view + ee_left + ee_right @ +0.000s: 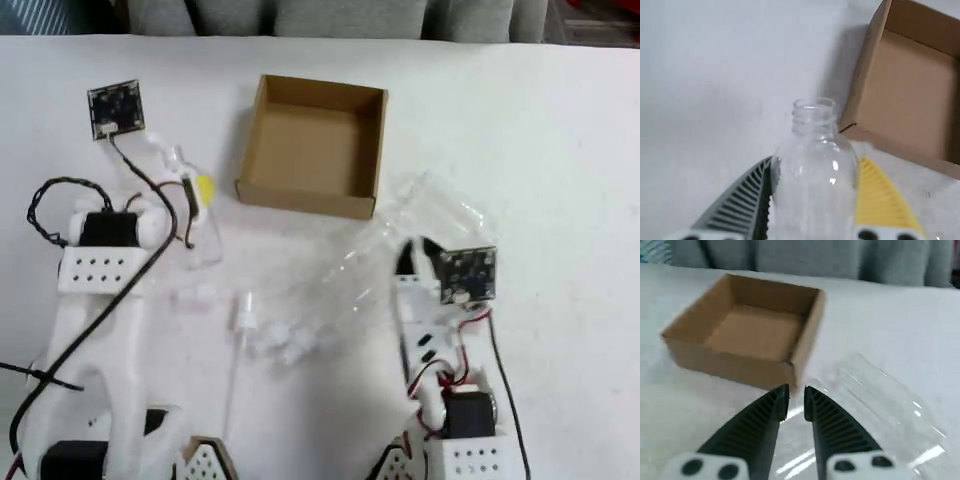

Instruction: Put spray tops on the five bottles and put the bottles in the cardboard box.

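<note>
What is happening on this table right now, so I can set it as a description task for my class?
Two robot arms are handling bottles. The left gripper grips a clear, uncapped bottle beside the cardboard box, which is empty. The right gripper, fingers slightly apart and holding nothing, sits over more clear bottles lying on the table. A spray top lies loose between the arms.

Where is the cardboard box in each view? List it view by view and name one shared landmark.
High view: the cardboard box sits upper centre, open side up, empty.
Left wrist view: the box lies beyond the bottle held between the left fingers.
Right wrist view: the box lies beyond the right fingers.
Shared landmark: the white table around it.
</note>
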Robot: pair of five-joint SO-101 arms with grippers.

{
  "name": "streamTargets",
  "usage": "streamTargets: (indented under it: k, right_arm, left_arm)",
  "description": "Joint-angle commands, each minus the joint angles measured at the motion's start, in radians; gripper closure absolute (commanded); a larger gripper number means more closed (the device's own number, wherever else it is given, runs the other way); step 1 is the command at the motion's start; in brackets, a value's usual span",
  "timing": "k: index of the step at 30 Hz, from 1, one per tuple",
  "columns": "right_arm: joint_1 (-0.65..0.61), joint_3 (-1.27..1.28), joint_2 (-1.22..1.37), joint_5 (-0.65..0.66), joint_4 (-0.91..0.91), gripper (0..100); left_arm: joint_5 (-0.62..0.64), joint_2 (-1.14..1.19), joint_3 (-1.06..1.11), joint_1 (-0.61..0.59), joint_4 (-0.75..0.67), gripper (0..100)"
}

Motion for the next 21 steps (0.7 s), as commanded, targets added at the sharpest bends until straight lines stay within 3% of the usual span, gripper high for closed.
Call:
streamTargets:
  k: [1,7,12,21]
  right_arm:
    - [-0.252,-0.121,0.048,-0.008,0.042,96.7]
    - [-0.498,-0.249,0.4,0.103,0.048,96.4]
    - [-0.636,-0.408,0.743,0.244,0.045,96.3]
    - [-0.743,-0.539,1.141,0.466,-0.016,87.5]
  left_arm:
    - [0.011,-0.044,-0.008,-0.14,-0.032,94]
    - [0.021,-0.031,-0.005,-0.314,-0.118,94]
    - [0.149,-0.031,-0.018,-0.412,-0.13,94]
    - [0.155,0.22,-0.25,-0.496,-0.032,94]
